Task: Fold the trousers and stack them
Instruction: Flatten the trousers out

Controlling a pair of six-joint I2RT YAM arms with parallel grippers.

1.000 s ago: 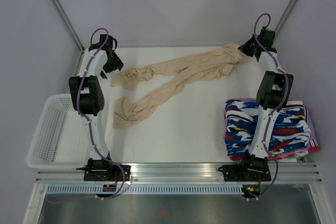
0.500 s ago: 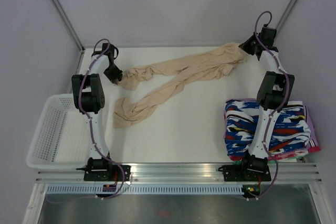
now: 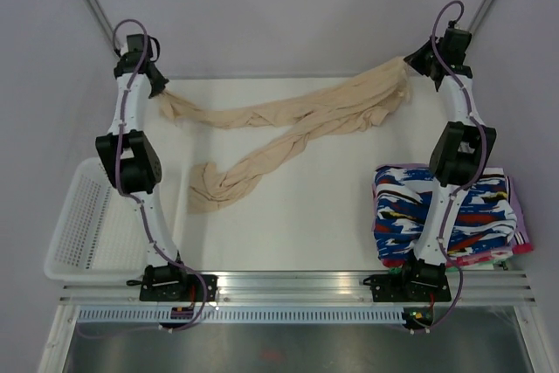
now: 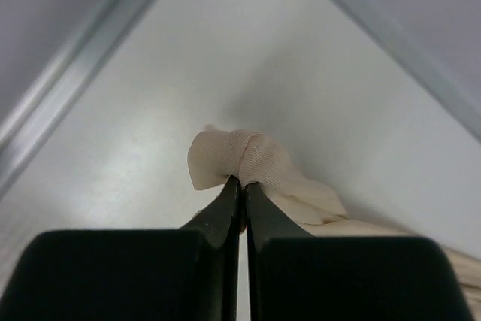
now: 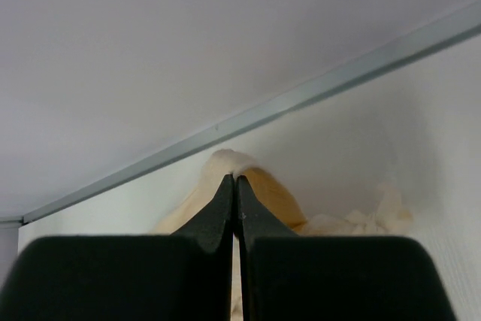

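You have the white table (image 3: 306,216) under everything. Across its far half lie the beige trousers (image 3: 297,120), stretched out between your 2 arms. The end where the 2 legs join is held up at the far right corner. 1 leg runs to the far left corner, and the other trails toward the near left and ends in a bunched heap on the table.

At the right edge sits a stack of patterned garments (image 3: 485,207), well apart from the trousers. The white mesh basket (image 3: 83,216) sits beside the table's left edge.

Your left gripper (image 3: 160,89) is pinched tight on the tip of the far leg, and its wrist view shows a ribbed fold of fabric poking past the closed fingertips. Your right gripper (image 3: 412,63) is clamped on the joined end, with cloth bunched just beyond its tips.
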